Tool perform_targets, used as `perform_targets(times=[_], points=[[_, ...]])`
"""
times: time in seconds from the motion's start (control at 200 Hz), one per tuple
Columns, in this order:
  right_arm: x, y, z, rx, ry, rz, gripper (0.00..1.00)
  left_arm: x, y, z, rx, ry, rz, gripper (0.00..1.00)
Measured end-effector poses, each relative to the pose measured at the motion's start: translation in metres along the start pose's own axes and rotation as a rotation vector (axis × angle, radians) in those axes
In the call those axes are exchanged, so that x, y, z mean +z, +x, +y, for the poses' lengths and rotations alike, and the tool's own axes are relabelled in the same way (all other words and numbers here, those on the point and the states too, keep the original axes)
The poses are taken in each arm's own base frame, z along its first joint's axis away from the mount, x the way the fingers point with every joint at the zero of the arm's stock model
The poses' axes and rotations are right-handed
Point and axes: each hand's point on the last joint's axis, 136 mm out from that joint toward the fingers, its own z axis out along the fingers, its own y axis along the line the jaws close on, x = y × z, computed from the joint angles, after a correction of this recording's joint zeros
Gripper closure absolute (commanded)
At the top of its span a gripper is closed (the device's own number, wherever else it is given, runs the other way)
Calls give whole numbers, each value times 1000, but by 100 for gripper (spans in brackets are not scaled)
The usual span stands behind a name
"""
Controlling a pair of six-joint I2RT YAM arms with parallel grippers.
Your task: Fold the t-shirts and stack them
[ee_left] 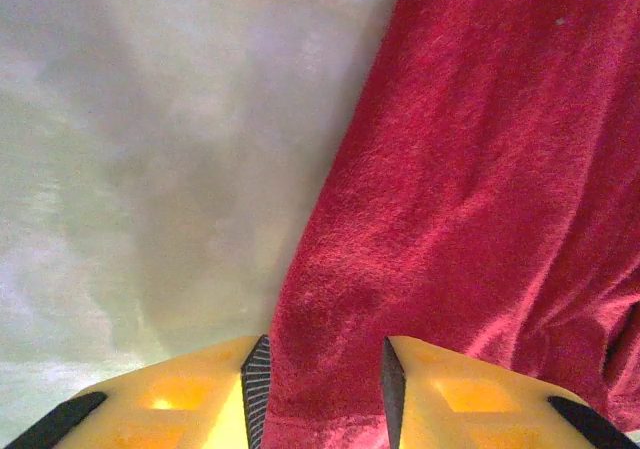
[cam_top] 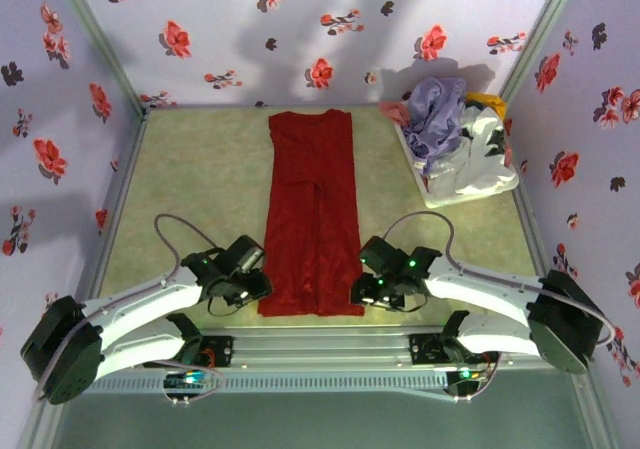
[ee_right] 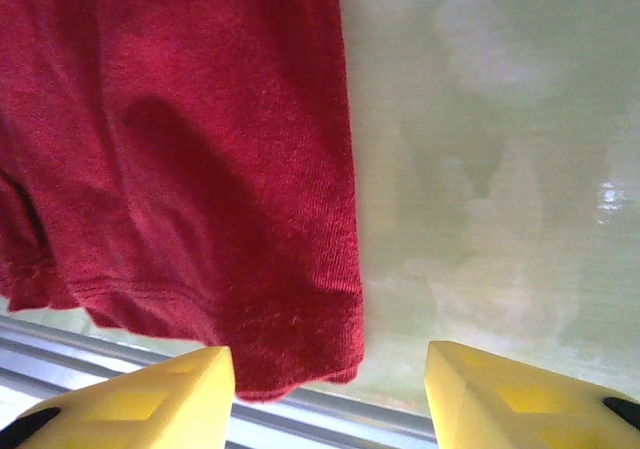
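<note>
A deep red t-shirt (cam_top: 312, 209) lies flat on the green table as a long narrow strip, sleeves folded in, running from the back towards me. My left gripper (cam_top: 250, 287) sits at its near left corner. In the left wrist view the red cloth (ee_left: 470, 169) fills the gap of the left gripper (ee_left: 325, 389), whose jaws stand apart and open. My right gripper (cam_top: 362, 291) is at the near right corner. In the right wrist view the right gripper (ee_right: 330, 379) is part open, with the hem corner (ee_right: 300, 339) of the shirt lying loose beside its left finger.
A white basket (cam_top: 470, 184) stands at the back right, heaped with a lavender shirt (cam_top: 435, 114) and bits of yellow-orange (cam_top: 490, 101) and pink (cam_top: 395, 112) cloth. A metal rail (cam_top: 330, 344) runs along the near table edge. Flowered walls close in three sides.
</note>
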Motion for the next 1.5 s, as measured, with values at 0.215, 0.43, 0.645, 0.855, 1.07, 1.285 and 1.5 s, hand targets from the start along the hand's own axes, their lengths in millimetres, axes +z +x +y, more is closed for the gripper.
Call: perform_targets(times=[0.215, 0.43, 0.645, 0.855, 1.07, 1.285, 1.5], points=[[5, -1, 3, -8, 14, 16, 47, 7, 6, 4, -31, 3, 14, 63], [8, -2, 2, -15, 33, 22, 52, 10, 9, 3, -45, 11, 9, 64], [1, -7, 1, -27, 58, -9, 49, 11, 9, 4, -69, 12, 5, 64], [-13, -11, 4, -36, 40, -53, 54, 10, 9, 5, -82, 29, -5, 65], [-8, -7, -8, -21, 55, -42, 68, 9, 8, 4, -83, 34, -12, 67], [-1, -1, -13, -21, 73, 2, 68, 9, 8, 5, -80, 30, -14, 68], [12, 7, -10, -45, 105, 57, 68, 9, 8, 5, -79, 31, -14, 68]])
